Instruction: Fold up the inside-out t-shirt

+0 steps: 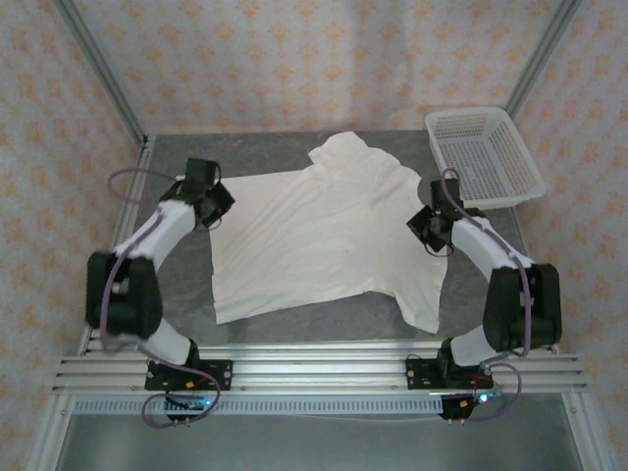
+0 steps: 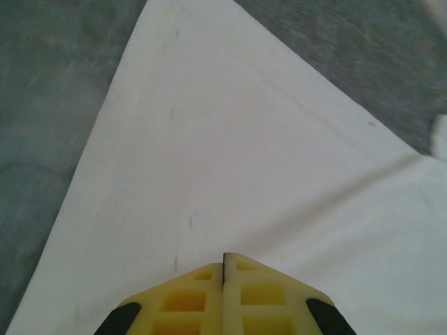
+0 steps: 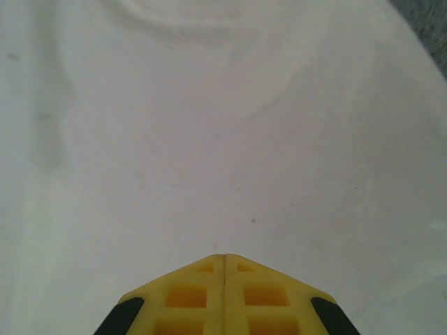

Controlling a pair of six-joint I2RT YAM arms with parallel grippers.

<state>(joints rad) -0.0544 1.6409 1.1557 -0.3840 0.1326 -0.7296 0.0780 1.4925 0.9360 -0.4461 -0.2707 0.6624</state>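
Grey table (image 1: 314, 326) (seemingly felt) under t-shirt (image 1: 324, 231)

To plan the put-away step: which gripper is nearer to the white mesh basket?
Right. The right gripper is at the t-shirt's right edge, just before the basket's near corner. The left gripper is at the shirt's left edge, across the whole shirt.

No legible text, label, brand, number or sign in any view. The white t-shirt (image 1: 324, 235) is plain fabric with a few faint dark specks, none of them forming characters. The wallpaper (image 1: 294, 59) carries a repeating orange ornament, not lettering.
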